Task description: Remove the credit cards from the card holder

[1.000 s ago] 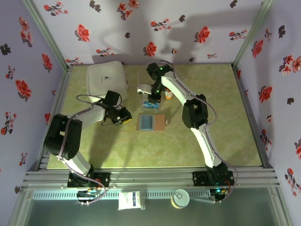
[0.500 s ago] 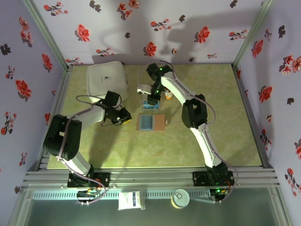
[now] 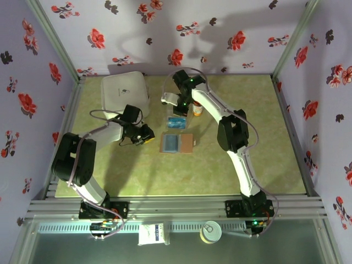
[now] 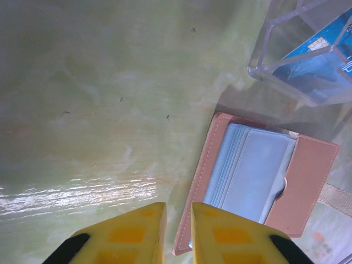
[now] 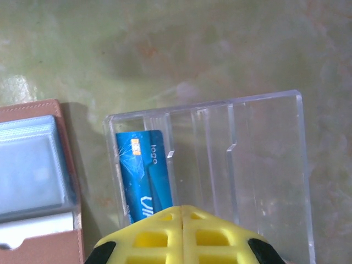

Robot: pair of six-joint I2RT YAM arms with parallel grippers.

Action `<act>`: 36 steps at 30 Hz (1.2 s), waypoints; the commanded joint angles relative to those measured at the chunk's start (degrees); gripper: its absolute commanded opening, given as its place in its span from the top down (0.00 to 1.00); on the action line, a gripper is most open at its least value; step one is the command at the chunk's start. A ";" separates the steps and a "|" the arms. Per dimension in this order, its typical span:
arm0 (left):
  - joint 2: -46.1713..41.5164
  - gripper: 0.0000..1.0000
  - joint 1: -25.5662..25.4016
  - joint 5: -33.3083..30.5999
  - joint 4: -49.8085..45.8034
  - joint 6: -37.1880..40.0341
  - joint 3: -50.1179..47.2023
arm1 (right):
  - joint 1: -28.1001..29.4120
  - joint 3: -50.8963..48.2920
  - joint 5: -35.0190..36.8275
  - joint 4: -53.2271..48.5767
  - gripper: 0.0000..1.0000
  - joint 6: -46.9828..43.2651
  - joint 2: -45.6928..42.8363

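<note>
The card holder (image 3: 177,143) lies open on the table, brown rim around blue-grey pockets (image 4: 258,181). One teal-blue credit card (image 5: 143,165) stands in the near slot of a clear plastic box (image 5: 247,165), just behind the holder (image 5: 33,176). My right gripper (image 5: 182,214) hovers over that box (image 3: 176,122) with its yellow fingers pressed together and nothing between them. My left gripper (image 4: 178,231) sits low at the holder's left edge (image 3: 147,135), jaws a narrow gap apart. The holder's near corner shows under that gap, with nothing visibly pinched.
A large white square container (image 3: 125,92) stands at the back left. An orange-capped bottle (image 3: 197,110) is right of the clear box. Floral walls close the table on three sides. A white packet (image 3: 153,234) and a can (image 3: 210,231) lie beyond the near rail.
My right gripper has lifted back from the clear box, opened briefly and shut again, leaving the blue card in the box. The left arm has not moved.
</note>
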 commanded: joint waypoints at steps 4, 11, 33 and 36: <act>0.82 0.82 0.44 1.03 -0.21 0.12 0.63 | -0.30 -1.39 0.43 1.75 1.00 1.54 0.44; 1.60 0.82 0.44 1.32 0.36 0.04 0.63 | -0.22 -1.69 0.17 0.23 1.00 1.12 2.61; 1.98 0.82 0.40 1.82 0.45 -0.06 1.62 | -0.21 0.16 1.26 0.19 0.93 2.46 1.92; 2.14 0.82 0.35 2.08 0.87 -0.14 1.99 | 0.21 -2.00 1.09 3.05 0.88 4.55 -1.19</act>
